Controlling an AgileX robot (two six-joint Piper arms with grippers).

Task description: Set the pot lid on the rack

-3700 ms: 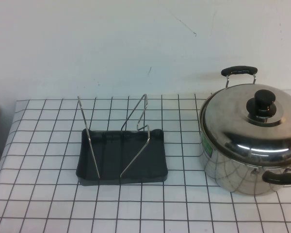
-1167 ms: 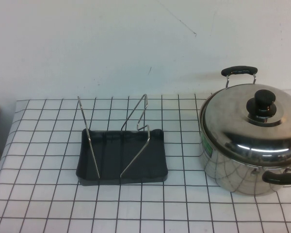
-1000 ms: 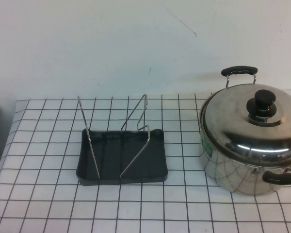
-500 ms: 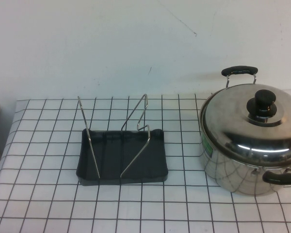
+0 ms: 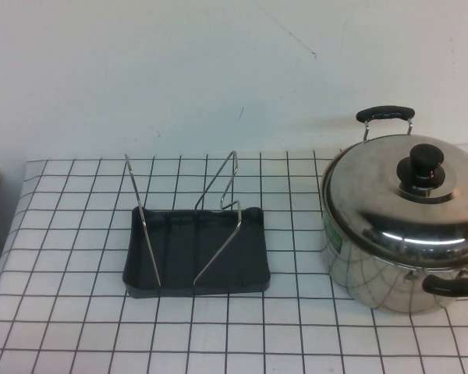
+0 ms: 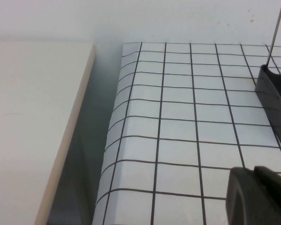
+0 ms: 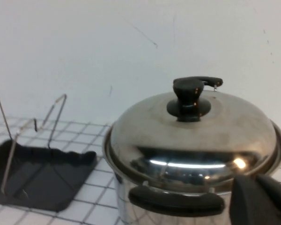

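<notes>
**Lid sits on the pot, rack stands bare, both arms held back**

No brand, label or readable writing shows on anything here (a small greenish patch on the pot's wall is a reflection or sticker too unclear to read).

The pot lid (image 5: 405,199) rests closed on the steel pot (image 5: 374,273) at the right side of the table (image 5: 62,234), its black knob (image 5: 425,165) upright at the centre. The pot's two black handles show, one at the far side and one at the near side. The rack (image 5: 196,251) stands well apart to the pot's left, near the middle of the checked cloth, a dark tray with thin wire loops rising from it; nothing is in it.

Neither arm appears in the high view. The left gripper (image 6: 260,194) shows only as a dark tip at the edge of its own wrist view, high over the cloth near the table's left edge, with a corner of the rack just ahead of it; its jaws are together and hold nothing. The right gripper (image 7: 262,199) likewise shows only as a dark tip in its wrist view, on the near side of the pot well above the level of the near handle, facing the lid and touching nothing; its jaws are also together and hold nothing.
</notes>
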